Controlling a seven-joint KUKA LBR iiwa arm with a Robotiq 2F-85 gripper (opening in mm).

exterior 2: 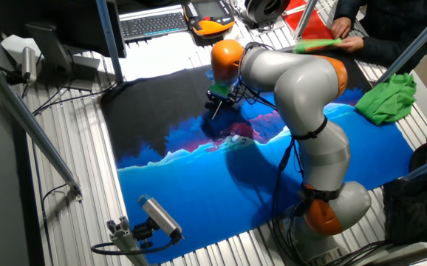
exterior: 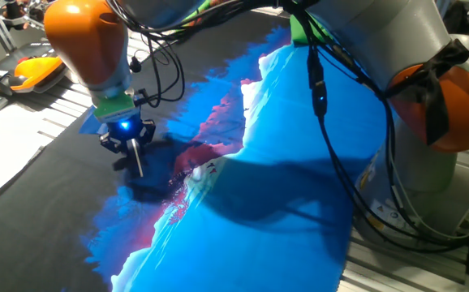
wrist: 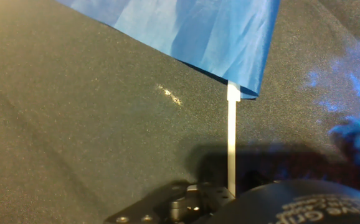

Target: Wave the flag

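Pincer (exterior: pixel 127 143) fingers are part open around the thin white stick (wrist: pixel 232 140) of the flag (wrist: pixel 186 31), which is between them near its lower end; in the hand view the stick is seen rising straight out from between the fingertips, and the blue cloth is spread at its far end, reaching out to the left of the stick. In one fixed view the pincer is held just above the printed tablecloth (exterior: pixel 299 178), with a blue light lit on the green-edged flange just above it, and a pale thin rod is seen pointing down from the fingers toward the cloth; whether its tip is touching the tablecloth cannot be told. The black part of the tablecloth lies directly below the pincer, while the bright blue and pink print begins just beside it.

In the other fixed view the pincer (exterior 2: pixel 217 100) is seen near the far edge of the tablecloth (exterior 2: pixel 199 199), with the grey and orange arm (exterior 2: pixel 302 81) arched over the blue print behind it. A crumpled green cloth (exterior 2: pixel 387 100) is seen well apart from the pincer on a corner of the tablecloth, and a keyboard (exterior 2: pixel 154 24) lies beyond the far edge of the tablecloth.
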